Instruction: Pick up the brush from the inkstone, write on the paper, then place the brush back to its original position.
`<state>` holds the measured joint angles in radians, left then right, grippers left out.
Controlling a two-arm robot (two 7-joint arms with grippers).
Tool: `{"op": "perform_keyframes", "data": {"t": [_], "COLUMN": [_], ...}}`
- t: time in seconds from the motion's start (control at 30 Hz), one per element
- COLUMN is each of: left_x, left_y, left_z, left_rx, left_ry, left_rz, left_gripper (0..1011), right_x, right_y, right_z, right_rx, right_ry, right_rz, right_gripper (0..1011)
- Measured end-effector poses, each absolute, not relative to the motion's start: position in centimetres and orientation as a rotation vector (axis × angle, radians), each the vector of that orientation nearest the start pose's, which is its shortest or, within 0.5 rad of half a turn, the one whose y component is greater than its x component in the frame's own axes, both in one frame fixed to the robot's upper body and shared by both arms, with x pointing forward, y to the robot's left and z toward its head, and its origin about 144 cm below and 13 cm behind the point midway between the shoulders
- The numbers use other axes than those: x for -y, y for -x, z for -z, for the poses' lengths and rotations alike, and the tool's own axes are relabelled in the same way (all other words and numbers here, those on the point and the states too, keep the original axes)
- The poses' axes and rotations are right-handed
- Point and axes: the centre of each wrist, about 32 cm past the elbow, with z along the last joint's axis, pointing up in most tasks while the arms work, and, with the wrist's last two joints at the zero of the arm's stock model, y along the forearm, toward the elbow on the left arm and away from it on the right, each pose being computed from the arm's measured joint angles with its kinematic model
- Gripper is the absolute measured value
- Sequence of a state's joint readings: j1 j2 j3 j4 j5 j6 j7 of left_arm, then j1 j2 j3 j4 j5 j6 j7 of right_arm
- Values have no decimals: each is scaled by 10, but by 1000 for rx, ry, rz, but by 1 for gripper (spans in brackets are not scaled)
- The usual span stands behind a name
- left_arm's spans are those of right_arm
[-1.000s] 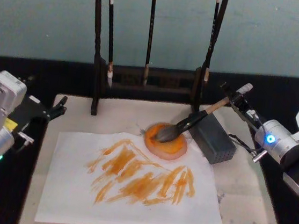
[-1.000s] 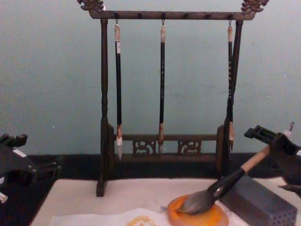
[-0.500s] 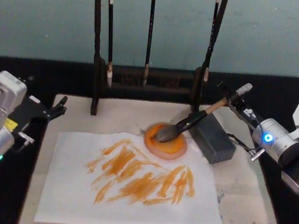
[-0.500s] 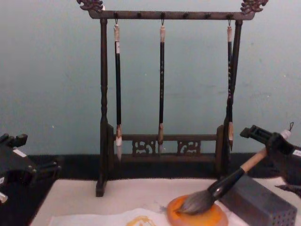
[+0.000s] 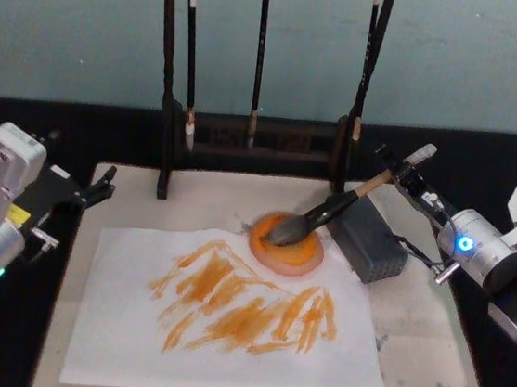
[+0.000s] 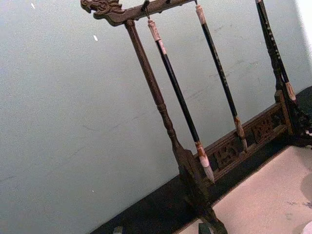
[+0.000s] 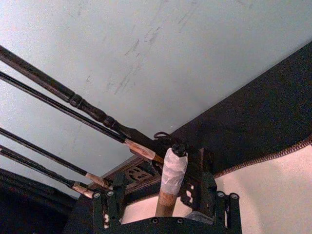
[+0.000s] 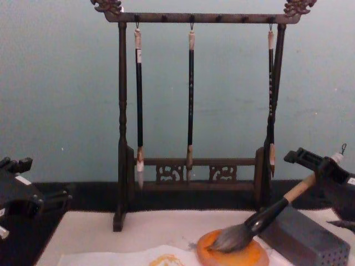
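Note:
The brush [image 5: 332, 207] lies slanted, its grey bristles in the round orange inkstone [image 5: 289, 251] and its handle across the grey block [image 5: 370, 239]. My right gripper [image 5: 400, 177] is at the handle's white-wrapped end [image 7: 173, 168], which sits between the open fingers with a gap on both sides. In the chest view the brush [image 8: 266, 213] rises from the inkstone [image 8: 244, 256] to the right gripper [image 8: 308, 163]. The white paper [image 5: 223, 339] with orange strokes lies in front of the inkstone. My left gripper [image 5: 101, 185] is parked open at the mat's left edge.
A dark wooden rack [image 5: 255, 137] with three thin hanging brushes [image 8: 190, 100] stands behind the inkstone. The beige mat [image 5: 417, 361] lies under everything, with black cloth [image 5: 487, 154] around it.
The right gripper shifted slightly left at the handle end. The brush and the left arm have stayed in place.

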<state>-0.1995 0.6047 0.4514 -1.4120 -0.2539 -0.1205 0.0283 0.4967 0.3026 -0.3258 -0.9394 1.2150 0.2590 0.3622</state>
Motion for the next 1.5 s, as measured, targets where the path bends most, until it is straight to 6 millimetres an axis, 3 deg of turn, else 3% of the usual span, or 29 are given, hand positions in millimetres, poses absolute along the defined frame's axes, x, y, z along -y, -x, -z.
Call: {"op": "perform_keyframes", "data": {"t": [0.7,1.13,1.5], "left_x": [-310,-310,-310], "left_y": [-489,-489,-489], "left_z": [-1140,-1140,-1140], "left_rx": [285,285,285], "left_ry": [-305,-304,-304], "left_rz": [-1248,-1248,-1248], "left_gripper": [1001,1001,1001], "right_x": [292,292,292], "right_y": [-563,-564,-564], "right_z": [-1131,-1131,-1130], "right_rx": [-841,-845,-847], "right_ry": [-396,-399,-400], "right_rz": [1034,1036,1036], "right_gripper": [1000,1000,736]}}
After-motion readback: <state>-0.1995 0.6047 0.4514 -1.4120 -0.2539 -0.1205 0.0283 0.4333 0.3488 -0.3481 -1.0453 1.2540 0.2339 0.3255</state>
